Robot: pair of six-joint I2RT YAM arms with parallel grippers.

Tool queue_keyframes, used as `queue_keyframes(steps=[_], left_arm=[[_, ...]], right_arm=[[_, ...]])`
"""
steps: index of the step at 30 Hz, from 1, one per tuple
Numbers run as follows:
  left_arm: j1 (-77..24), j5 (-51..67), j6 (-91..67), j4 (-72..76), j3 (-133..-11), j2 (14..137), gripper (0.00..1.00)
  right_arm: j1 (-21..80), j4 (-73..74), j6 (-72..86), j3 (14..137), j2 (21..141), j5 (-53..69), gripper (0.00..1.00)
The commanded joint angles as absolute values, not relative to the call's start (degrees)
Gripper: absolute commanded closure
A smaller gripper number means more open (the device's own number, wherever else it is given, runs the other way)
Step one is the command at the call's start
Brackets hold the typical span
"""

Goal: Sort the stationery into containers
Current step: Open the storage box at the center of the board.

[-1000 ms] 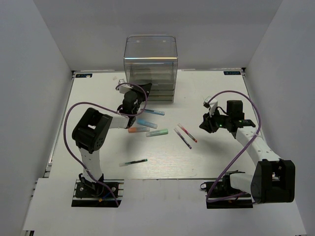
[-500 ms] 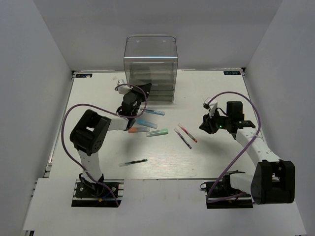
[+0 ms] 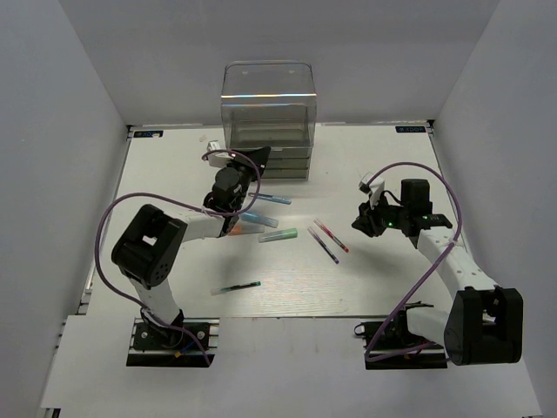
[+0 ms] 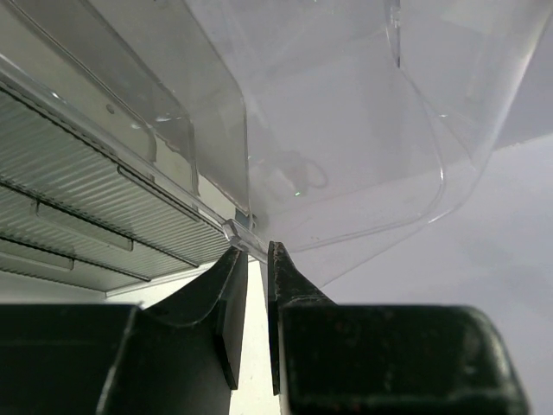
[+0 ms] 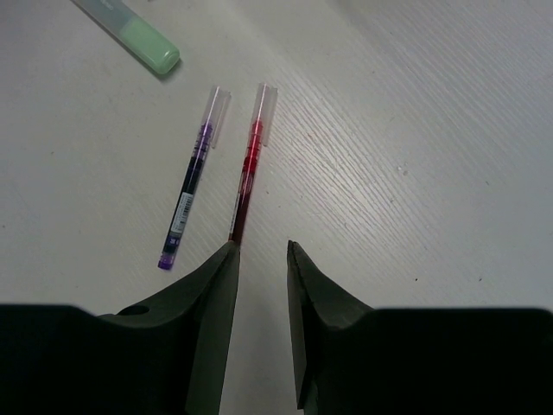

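Note:
The clear smoky drawer unit (image 3: 267,104) stands at the back centre. My left gripper (image 3: 253,160) is at its lower left front and is shut on the thin lip of its clear lid (image 4: 346,130); in the left wrist view the gripper (image 4: 253,248) pinches that edge. On the table lie a blue pen (image 3: 272,198), a light blue marker (image 3: 259,219), an orange marker (image 3: 241,230), a mint-green marker (image 3: 278,235), a red pen (image 3: 332,235), a purple pen (image 3: 323,246) and a dark green pen (image 3: 235,287). My right gripper (image 3: 364,223) is open and empty just right of the red pen (image 5: 248,177).
The ribbed fronts of the drawers (image 4: 78,173) fill the left of the left wrist view. The purple pen (image 5: 192,190) and the mint-green marker (image 5: 143,39) lie left of the red pen. White walls enclose the table on three sides. Purple cables loop beside both arms.
My left arm's elbow has swung down and to the left while its gripper stays at the unit's front. The right arm and the pens have not moved.

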State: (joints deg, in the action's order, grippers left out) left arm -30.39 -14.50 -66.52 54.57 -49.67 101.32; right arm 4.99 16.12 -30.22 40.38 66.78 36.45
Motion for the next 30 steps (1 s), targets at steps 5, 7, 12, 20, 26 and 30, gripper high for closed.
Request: queue_keyframes(steps=[5,7,12,20,26,30], left_arm=[[-32.60,-14.77,-64.42,57.04,-47.20,93.52,1.00],[-33.13,-14.77,-64.42,57.04,-46.58,92.73,1.00],[-34.27,-15.91,-64.42,56.51,-44.13,89.66,1.00],[-34.89,-17.57,-63.90,55.99,-42.46,87.80,1.00],[-35.95,-18.19,-63.90,55.46,-41.92,86.57,1.00],[-35.95,-18.81,-63.90,54.93,-40.79,84.73,1.00]], right_arm=[[5.54,15.12,-30.67,40.43,65.13,38.14,0.65],[5.53,15.12,-30.67,40.43,65.04,38.15,0.65],[6.06,15.03,-30.76,40.87,65.21,38.49,0.65],[7.03,14.68,-31.20,41.84,65.83,38.67,0.65],[8.35,13.80,-32.95,42.80,65.92,42.09,0.65],[10.28,11.60,-35.50,42.28,66.18,44.38,0.62]])
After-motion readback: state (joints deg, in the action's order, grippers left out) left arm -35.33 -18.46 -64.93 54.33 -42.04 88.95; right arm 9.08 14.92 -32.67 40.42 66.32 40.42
